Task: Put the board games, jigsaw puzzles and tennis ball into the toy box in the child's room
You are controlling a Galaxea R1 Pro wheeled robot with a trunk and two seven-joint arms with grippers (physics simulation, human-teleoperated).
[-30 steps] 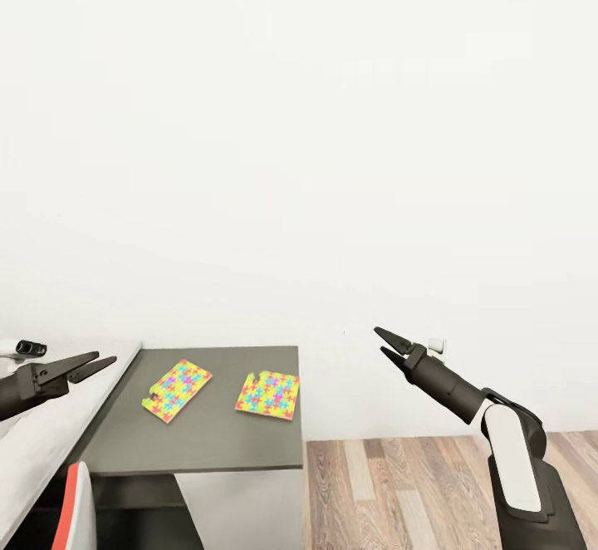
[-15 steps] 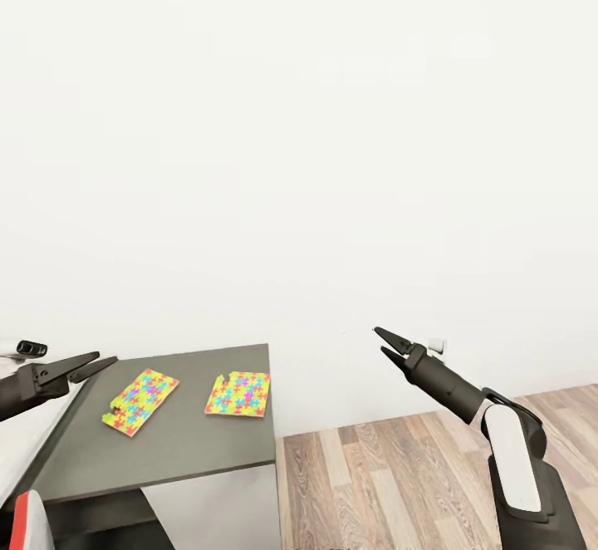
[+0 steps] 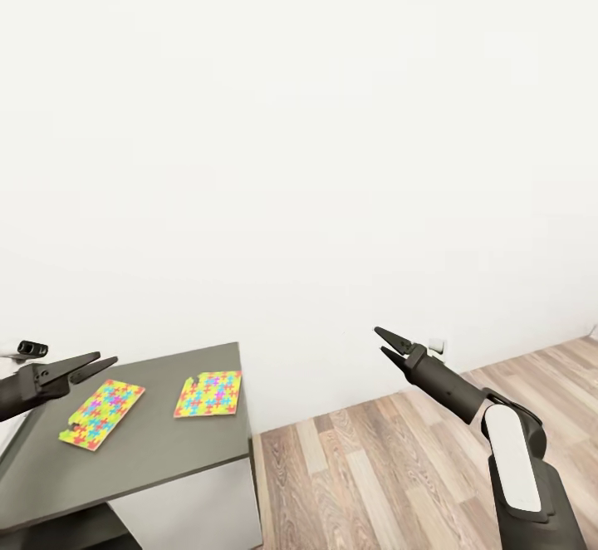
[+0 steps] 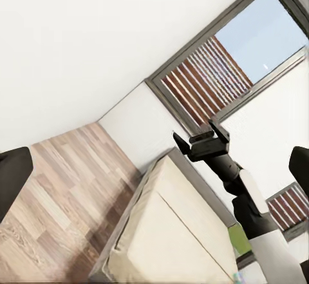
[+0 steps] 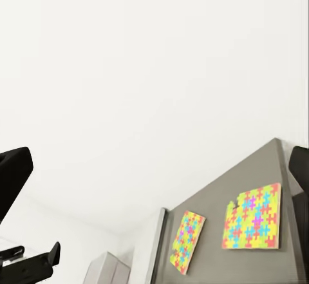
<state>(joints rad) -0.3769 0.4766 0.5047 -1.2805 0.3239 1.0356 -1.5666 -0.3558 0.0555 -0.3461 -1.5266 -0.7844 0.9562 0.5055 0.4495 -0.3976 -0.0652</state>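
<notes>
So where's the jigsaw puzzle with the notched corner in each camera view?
Head view: notched jigsaw puzzle lies low left, near the dark grey tabletop's right edge.
Right wrist view: it is the larger sheet, low right.
Left wrist view: this camera faces the bed and window instead.
Shared landmark: the second jigsaw puzzle beside it on the same tabletop.

head, right wrist share table [image 3: 149, 459] (distant, perhaps).
</notes>
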